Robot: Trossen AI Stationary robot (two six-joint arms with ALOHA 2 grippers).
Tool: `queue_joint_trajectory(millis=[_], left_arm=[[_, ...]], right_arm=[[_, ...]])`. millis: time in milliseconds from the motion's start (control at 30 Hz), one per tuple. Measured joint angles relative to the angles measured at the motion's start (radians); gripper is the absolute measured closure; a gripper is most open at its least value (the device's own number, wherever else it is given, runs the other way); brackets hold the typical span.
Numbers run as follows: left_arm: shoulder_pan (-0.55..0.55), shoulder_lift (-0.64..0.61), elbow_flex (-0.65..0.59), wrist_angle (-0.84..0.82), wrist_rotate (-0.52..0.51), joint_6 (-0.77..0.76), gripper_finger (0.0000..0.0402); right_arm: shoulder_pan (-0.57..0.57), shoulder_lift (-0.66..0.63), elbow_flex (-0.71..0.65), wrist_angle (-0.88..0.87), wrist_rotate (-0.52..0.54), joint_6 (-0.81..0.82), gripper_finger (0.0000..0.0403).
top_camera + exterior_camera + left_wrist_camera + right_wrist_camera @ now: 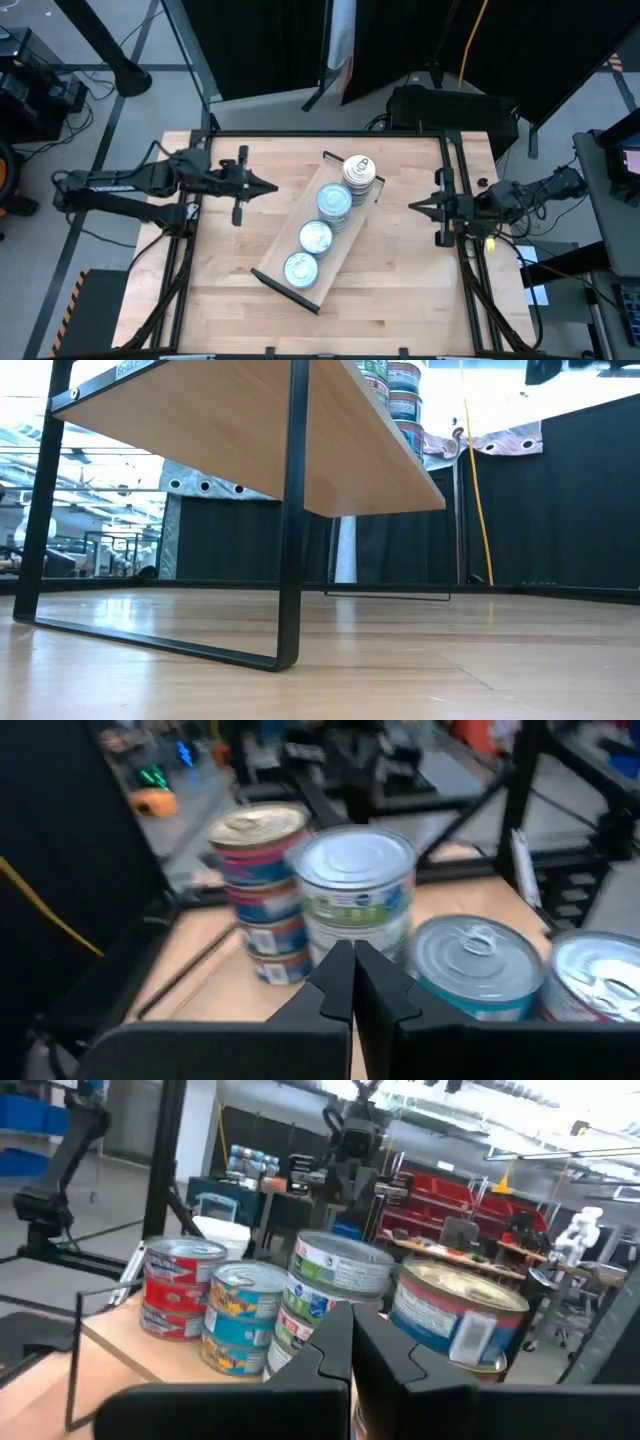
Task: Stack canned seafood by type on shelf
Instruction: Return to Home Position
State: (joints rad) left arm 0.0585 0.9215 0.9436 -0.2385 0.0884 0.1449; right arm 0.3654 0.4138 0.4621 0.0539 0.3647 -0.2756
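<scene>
Four tin stacks (333,203) along the shelf (272,270)

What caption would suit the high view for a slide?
Four stacks of tins line the shelf diagonally; the left gripper and right gripper move, shut, on either side.

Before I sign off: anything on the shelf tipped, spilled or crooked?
Nothing stands out. Four stacks of tins stand upright in a row on the shelf, none toppled or loose on the table. The shelf lies diagonally to the table edges. The left end effector and right end effector are shut, clear of it.
</scene>
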Motion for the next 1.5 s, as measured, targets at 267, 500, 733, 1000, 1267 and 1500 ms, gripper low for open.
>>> queue_joint_trajectory(millis=[267, 500, 733, 1000, 1267, 1500], left_arm=[[0.075, -0.171, -0.257, 0.127, -0.063, -0.026, 0.0400], [0.129, -0.312, -0.398, 0.171, -0.055, -0.035, 0.0400], [0.132, -0.419, -0.520, 0.202, -0.035, -0.036, 0.0400], [0.140, -0.519, -0.705, 0.386, 0.010, -0.068, 0.0400], [0.140, -0.632, -0.864, 0.529, 0.004, -0.111, 0.0400], [0.094, -0.683, -0.936, 0.552, -0.061, -0.133, 0.0401]], right_arm=[[-0.126, -0.066, -0.192, 0.079, -0.073, 0.093, 0.0403], [-0.227, -0.067, -0.321, 0.170, -0.178, 0.239, 0.0402], [-0.269, -0.067, -0.450, 0.306, -0.220, 0.349, 0.0402], [-0.268, -0.072, -0.448, 0.208, -0.316, 0.416, 0.0402], [-0.268, -0.088, -0.448, 0.174, -0.315, 0.397, 0.0402], [-0.268, -0.095, -0.448, 0.173, -0.303, 0.363, 0.0402]])
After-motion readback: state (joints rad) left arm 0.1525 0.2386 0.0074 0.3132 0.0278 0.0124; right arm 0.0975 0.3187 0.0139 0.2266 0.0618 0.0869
